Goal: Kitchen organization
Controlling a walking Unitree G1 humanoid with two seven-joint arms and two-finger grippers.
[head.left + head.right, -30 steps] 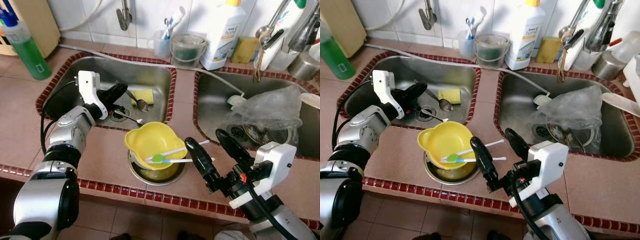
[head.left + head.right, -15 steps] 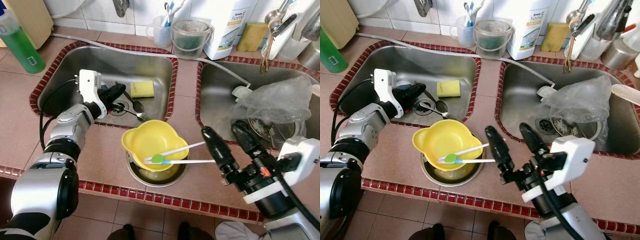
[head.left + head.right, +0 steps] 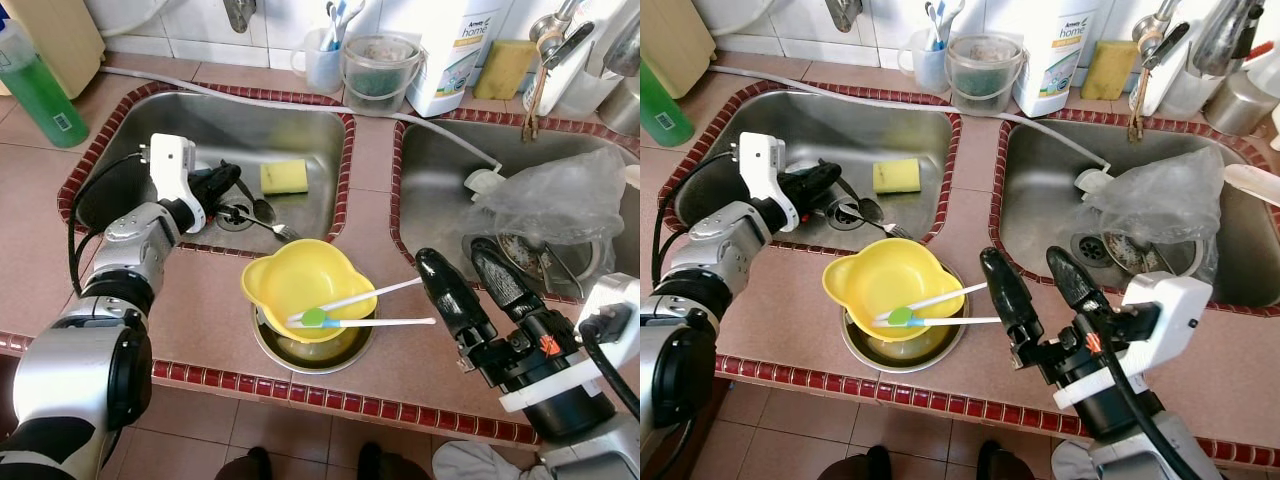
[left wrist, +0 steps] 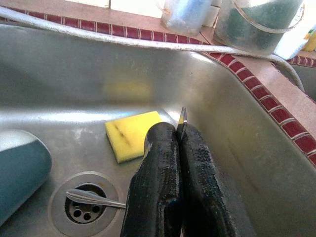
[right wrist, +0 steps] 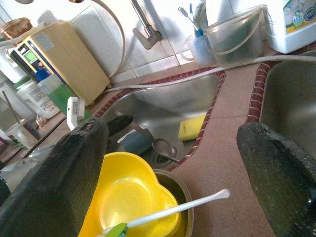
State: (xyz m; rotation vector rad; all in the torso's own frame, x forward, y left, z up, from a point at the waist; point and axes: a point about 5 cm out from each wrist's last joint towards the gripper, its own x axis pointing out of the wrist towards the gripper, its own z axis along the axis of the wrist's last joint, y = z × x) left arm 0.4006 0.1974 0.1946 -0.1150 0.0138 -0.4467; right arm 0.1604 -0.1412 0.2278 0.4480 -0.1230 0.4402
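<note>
My left gripper [image 3: 232, 178] reaches into the left sink [image 3: 140, 130], shut on the thin handle of a metal spoon [image 3: 262, 208] whose bowl rests near the drain. In the left wrist view the handle's end pokes out between the pressed fingers [image 4: 163, 168]. A second utensil [image 4: 94, 197] lies across the drain, and a yellow sponge [image 3: 284, 176] lies beyond it. On the counter a yellow bowl [image 3: 290, 280] sits in a metal bowl [image 3: 345, 350], with two white sticks [image 3: 385, 322] across them. My right gripper [image 3: 455, 253] hovers open just right of the bowls, holding nothing.
A crumpled clear plastic bag [image 3: 560, 200] fills the right sink. Along the back wall stand a cup of toothbrushes [image 3: 322, 60], a clear pail [image 3: 378, 75], a white detergent bottle [image 3: 460, 50] and a green bottle [image 3: 40, 95]. A blue-grey rounded object [image 4: 19, 163] lies by the drain.
The camera has shifted. My right gripper has drawn back to the right, away from the bowls. The left gripper has pulled the spoon slightly leftward in the sink.
</note>
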